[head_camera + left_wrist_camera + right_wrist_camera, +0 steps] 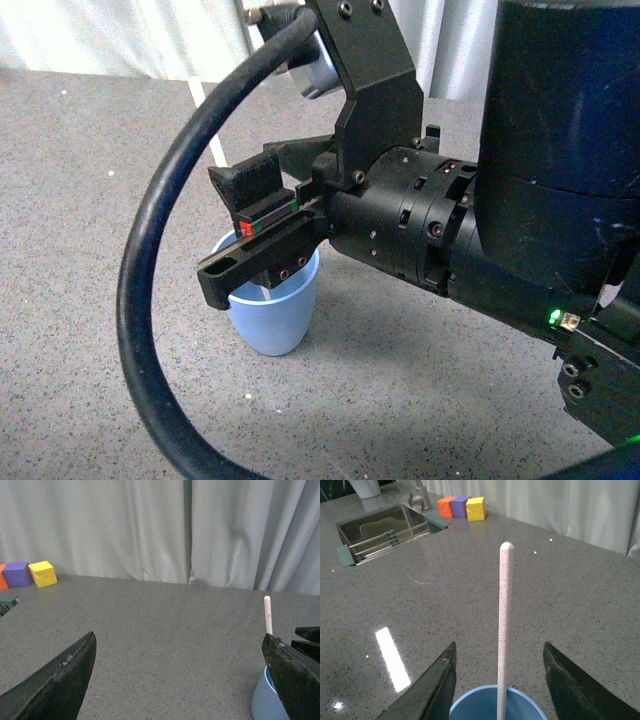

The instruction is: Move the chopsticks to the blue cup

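Observation:
The light blue cup (275,320) stands upright on the grey speckled table. The pale chopstick (207,120) stands in it, leaning on the rim, with most of its length above the cup. My right gripper (218,232) hovers just above the cup's rim, open. In the right wrist view its fingers (440,680) stand on either side of the chopstick (504,620) without touching it, over the cup (475,707). My left gripper (178,636) is open and empty over bare table. The cup (262,702) and chopstick (268,615) lie beside one of its fingers.
A thick black cable (135,300) loops in front of the cup. A steel sink (385,530) is set into the table. Orange (446,506), purple (461,505) and yellow (476,508) blocks stand beyond it near the curtain.

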Robot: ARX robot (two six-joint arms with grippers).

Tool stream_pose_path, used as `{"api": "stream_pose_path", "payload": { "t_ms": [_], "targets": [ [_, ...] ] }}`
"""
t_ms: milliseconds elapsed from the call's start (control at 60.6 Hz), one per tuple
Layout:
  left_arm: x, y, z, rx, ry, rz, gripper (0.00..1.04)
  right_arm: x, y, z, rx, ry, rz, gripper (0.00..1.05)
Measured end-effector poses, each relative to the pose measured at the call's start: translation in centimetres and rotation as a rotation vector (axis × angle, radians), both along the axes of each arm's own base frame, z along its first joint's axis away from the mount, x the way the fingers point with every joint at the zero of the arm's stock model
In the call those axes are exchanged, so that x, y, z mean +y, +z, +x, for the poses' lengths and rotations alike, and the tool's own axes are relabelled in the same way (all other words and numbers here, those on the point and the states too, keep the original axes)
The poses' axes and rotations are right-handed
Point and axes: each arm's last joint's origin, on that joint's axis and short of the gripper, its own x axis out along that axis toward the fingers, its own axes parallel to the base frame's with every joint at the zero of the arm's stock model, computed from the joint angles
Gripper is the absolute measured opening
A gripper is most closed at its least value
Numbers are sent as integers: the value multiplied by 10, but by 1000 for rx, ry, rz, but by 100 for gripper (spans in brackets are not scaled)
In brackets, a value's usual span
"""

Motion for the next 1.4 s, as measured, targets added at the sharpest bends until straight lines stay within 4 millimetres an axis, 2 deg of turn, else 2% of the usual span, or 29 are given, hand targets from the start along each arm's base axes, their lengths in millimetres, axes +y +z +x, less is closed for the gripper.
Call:
{"api": "stream_pose_path", "payload": {
  "t_ms": [149,231,264,330,446,594,710,1040,1189,1288,1404],
  "targets": [
    [0,0,0,0,0,0,98,-5,8,-4,-19,-23,13,75],
    [0,0,0,0,0,0,98,-14,16,-8,-16,-78,9,93],
    [0,0,0,0,0,0,98,-18,18,-9,-8,-111,1,97],
    [0,0,0,0,0,0,98,-36,22,-8,37,-266,-41,94],
    [0,0,0,0,0,0,98,-81,21,-13,142,-550,-165,95],
    [0,0,0,0,0,0,98,-113,33,-25,176,-701,-201,95],
    [0,0,0,0,0,0,98,-139,44,-43,169,-847,-242,95],
    [0,0,0,0,0,0,98,-164,59,-111,59,-1066,-300,95],
    [0,0,0,0,-1,0,98,-173,56,-122,-147,-921,-76,72],
    [0,0,0,0,0,0,98,-181,63,-129,-203,-916,-41,51],
    [0,0,0,0,0,0,98,-186,62,-135,-204,-916,-43,31]
  ]
}}
